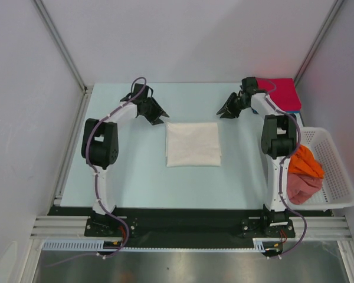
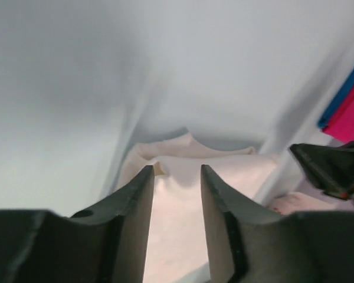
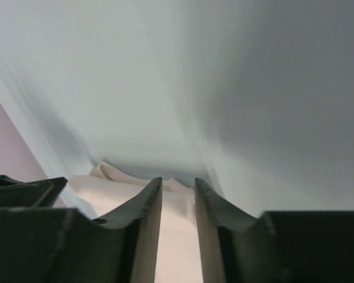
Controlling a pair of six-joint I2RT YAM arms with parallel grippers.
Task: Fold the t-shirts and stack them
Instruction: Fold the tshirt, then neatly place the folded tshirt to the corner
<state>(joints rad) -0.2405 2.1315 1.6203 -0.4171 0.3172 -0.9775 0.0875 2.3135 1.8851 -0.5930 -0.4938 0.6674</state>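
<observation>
A white t-shirt (image 1: pixel 193 144) lies folded into a flat rectangle in the middle of the table; no logo shows. My left gripper (image 1: pixel 161 118) is open and empty, just off its far left corner. My right gripper (image 1: pixel 225 112) is open and empty, just off its far right corner. In the left wrist view the white shirt (image 2: pixel 177 224) lies beyond the spread fingers of the left gripper (image 2: pixel 177 171). The right wrist view shows the same shirt (image 3: pixel 177 236) past the right gripper (image 3: pixel 178 181). A folded pinkish-red shirt (image 1: pixel 281 93) lies on a blue one (image 1: pixel 295 109) at the back right.
A white lattice basket (image 1: pixel 336 177) stands at the right table edge and holds a crumpled orange shirt (image 1: pixel 305 160) and a pinkish one (image 1: pixel 302 187). White walls close in the table on three sides. The right gripper (image 2: pixel 333 168) shows in the left wrist view.
</observation>
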